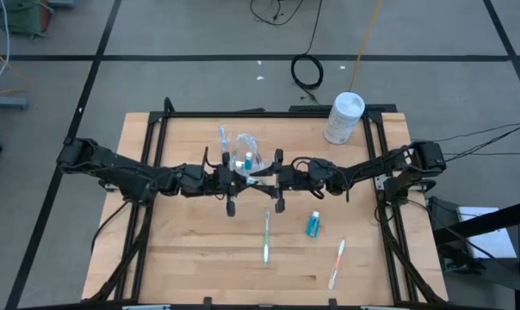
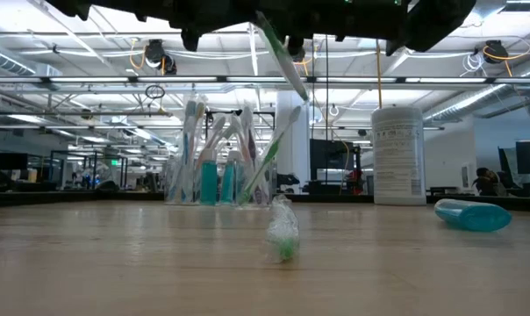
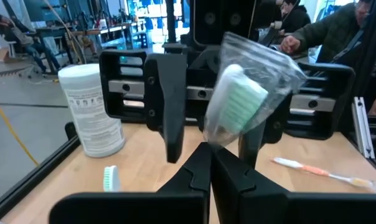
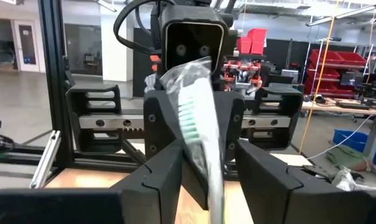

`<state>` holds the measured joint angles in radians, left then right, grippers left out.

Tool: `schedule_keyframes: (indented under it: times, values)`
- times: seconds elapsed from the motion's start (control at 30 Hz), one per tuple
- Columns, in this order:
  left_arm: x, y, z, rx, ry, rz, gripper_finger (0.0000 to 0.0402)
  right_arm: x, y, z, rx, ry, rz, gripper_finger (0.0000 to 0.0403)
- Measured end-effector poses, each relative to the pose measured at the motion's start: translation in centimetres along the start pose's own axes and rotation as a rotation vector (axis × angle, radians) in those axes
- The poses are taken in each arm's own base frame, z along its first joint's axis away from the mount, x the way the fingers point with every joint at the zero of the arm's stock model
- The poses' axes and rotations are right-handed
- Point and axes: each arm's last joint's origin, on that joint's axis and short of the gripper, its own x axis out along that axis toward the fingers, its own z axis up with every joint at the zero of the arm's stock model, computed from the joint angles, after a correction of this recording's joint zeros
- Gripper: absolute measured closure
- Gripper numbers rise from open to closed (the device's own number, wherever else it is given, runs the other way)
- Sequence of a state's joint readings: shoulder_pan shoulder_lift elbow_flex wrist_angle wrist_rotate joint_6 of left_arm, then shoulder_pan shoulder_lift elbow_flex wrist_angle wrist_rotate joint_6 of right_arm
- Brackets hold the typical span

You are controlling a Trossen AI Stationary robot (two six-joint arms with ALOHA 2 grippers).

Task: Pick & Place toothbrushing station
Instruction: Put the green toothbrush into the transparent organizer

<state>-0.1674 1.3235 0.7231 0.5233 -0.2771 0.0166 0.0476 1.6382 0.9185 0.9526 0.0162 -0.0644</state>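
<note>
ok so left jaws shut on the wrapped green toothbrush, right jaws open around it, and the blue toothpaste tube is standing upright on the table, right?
Not quite. The blue toothpaste tube lies on its side on the table, as the low view shows. The rest holds: the left gripper is shut on the wrapped green toothbrush, and the right gripper has its jaws open around it.

Both arms reach in to meet mid-table, wrists level — left gripper (image 1: pixel 240 181) pinched fully shut, right gripper (image 1: pixel 269 179) facing it nose to nose, fingers (image 4: pixel 160 171) parted — well above the surface.
</note>
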Motion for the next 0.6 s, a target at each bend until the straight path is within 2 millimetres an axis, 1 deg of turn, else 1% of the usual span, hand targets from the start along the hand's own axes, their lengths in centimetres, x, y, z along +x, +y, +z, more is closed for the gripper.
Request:
schedule_keyframes:
  times: [0.2,0.33,0.43,0.6]
  values:
    - [-0.03,-0.11,0.01,0.0,-0.001,-0.004,0.0389,0.04,0.03,-0.01,-0.003,0.003,0.004,0.031]
    - [-0.04,-0.1,-0.06,0.002,0.007,0.001,0.0399,0.03,0.05,-0.02,-0.01,0.005,0.004,0.0336]
    - [-0.04,-0.1,-0.06,0.006,0.007,0.008,0.0394,0.03,0.05,-0.02,-0.023,0.005,0.004,0.034]
    - [-0.04,-0.08,-0.05,0.006,0.006,0.015,0.0383,0.03,0.02,-0.01,-0.03,0.004,0.0,0.0333]
